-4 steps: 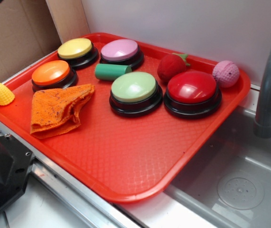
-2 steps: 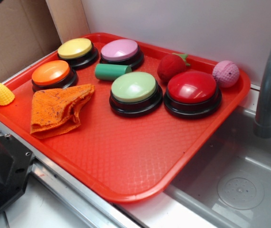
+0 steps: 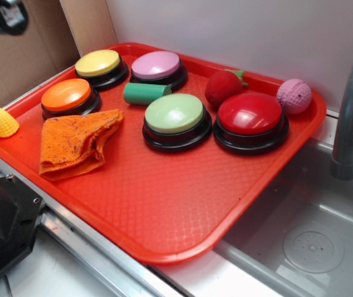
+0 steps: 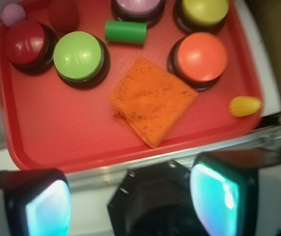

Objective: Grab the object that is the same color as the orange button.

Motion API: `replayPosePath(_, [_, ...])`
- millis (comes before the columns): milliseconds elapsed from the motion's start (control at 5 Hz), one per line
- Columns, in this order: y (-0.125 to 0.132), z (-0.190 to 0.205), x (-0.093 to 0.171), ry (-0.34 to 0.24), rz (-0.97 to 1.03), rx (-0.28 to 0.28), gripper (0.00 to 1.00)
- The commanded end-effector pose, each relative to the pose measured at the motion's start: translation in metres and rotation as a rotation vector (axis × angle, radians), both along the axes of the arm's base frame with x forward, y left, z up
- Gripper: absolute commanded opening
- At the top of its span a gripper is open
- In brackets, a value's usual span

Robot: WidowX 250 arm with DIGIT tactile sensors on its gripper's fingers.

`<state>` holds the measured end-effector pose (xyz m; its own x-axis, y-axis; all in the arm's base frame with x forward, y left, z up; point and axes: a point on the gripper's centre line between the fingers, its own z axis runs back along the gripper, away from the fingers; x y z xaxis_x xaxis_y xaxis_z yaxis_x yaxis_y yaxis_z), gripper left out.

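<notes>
An orange woven rag [image 3: 76, 143] [image 4: 152, 100], folded roughly triangular with dark specks, lies flat at the left of the red tray [image 3: 182, 204] [image 4: 56, 132]. Just behind it stands the orange button [image 3: 69, 97] [image 4: 202, 57] on its black base. My gripper [image 4: 133, 199] hangs high over the counter in front of the tray, open, with nothing between its fingers [image 4: 46, 206]. In the exterior view only a dark bit of the gripper [image 3: 3, 15] shows at the top left corner.
Yellow [image 3: 99, 64], pink [image 3: 157, 67], green [image 3: 176, 116] and red [image 3: 252, 117] buttons share the tray with a green cylinder [image 3: 145, 93], a strawberry [image 3: 223, 88] and a pink ball [image 3: 294, 96]. A yellow toy corn [image 3: 4, 122] lies at the tray's left edge. A sink with faucet [image 3: 352, 117] is right.
A dark part of the gripper has come into the top left corner of the exterior view. Nothing on the tray has moved.
</notes>
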<state>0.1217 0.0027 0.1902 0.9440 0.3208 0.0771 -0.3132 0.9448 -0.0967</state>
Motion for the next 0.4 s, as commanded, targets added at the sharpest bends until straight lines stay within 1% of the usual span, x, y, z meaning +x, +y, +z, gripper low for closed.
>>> replayPosePath(0, [0.031, -0.058, 0.02, 0.037, 0.291, 0.007, 1.0])
replayPosePath(200, [0.037, -0.087, 0.022, 0.056, 0.375, 0.012, 1.0])
